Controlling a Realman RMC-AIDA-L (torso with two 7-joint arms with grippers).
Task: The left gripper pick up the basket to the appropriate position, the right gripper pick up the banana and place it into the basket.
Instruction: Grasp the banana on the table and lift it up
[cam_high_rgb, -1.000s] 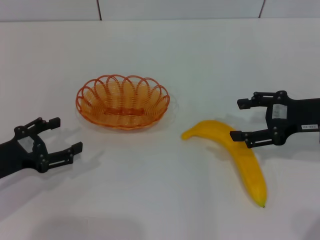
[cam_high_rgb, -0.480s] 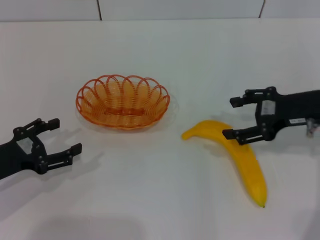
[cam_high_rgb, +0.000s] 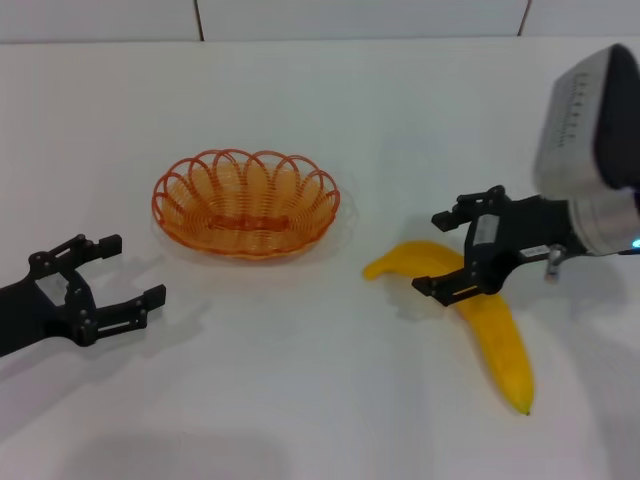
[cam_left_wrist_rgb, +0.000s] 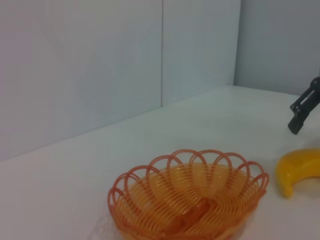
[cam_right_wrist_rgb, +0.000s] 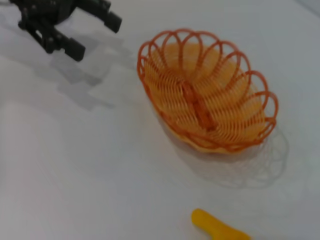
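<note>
The orange wire basket (cam_high_rgb: 246, 203) sits empty on the white table, left of centre; it also shows in the left wrist view (cam_left_wrist_rgb: 187, 198) and the right wrist view (cam_right_wrist_rgb: 207, 88). The yellow banana (cam_high_rgb: 490, 330) lies to its right; only its stem end shows in the wrist views (cam_left_wrist_rgb: 300, 170) (cam_right_wrist_rgb: 216, 227). My right gripper (cam_high_rgb: 446, 253) is open, its fingers straddling the banana's upper end from above. My left gripper (cam_high_rgb: 112, 270) is open and empty, apart from the basket at the near left; it also appears in the right wrist view (cam_right_wrist_rgb: 70, 22).
The white table (cam_high_rgb: 320, 400) spreads around both objects. A white tiled wall (cam_high_rgb: 360, 18) runs along the far edge. My right arm's silver-white link (cam_high_rgb: 590, 120) hangs over the table's right side.
My right gripper has moved left and turned, from beside the banana's middle to over its upper end; the arm's silver link came into view. Left gripper, basket and banana stayed still.
</note>
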